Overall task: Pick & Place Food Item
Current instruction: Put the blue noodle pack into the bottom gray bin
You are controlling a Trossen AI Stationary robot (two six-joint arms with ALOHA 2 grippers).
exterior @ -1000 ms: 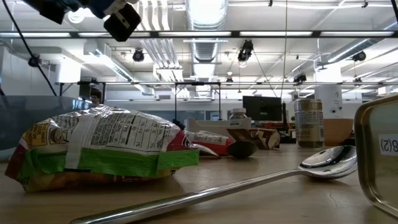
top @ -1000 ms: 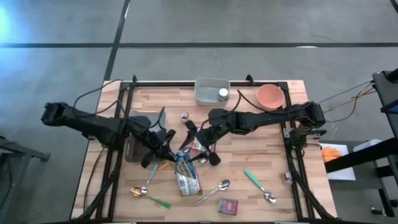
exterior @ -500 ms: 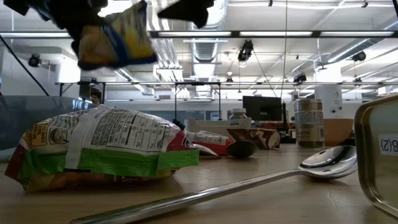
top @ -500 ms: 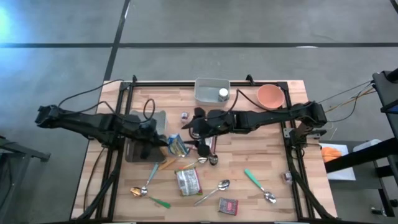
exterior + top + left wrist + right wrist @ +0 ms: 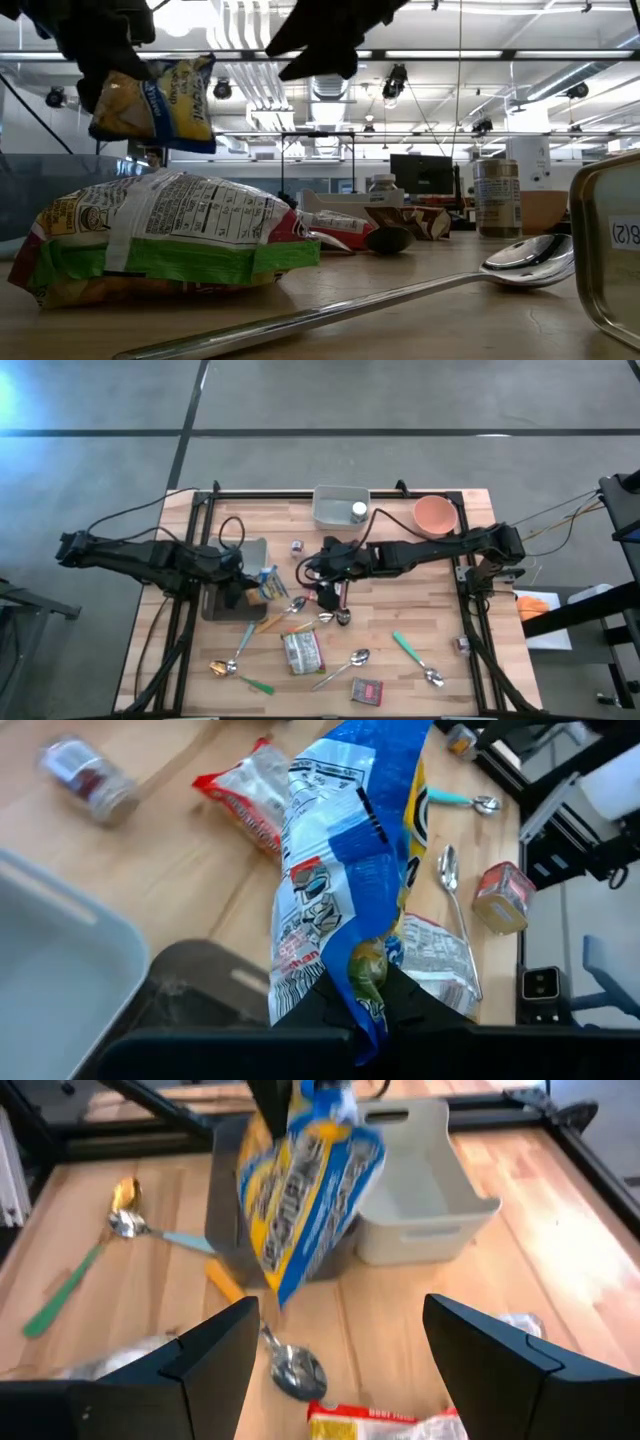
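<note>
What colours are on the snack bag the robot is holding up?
The snack bag is yellow and blue with white; the right wrist view shows it best.

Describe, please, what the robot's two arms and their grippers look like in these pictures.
Both arms are dark, near-black, jointed links with black cables looping along them. The left gripper and right gripper match that colour. The right gripper's fingers are broad, flat-faced, angular black blocks. No markings are legible.

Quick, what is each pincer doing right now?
Left pincer: closed on the blue and yellow snack bag, lifted off the table.
Right pincer: open, holding nothing.
</note>
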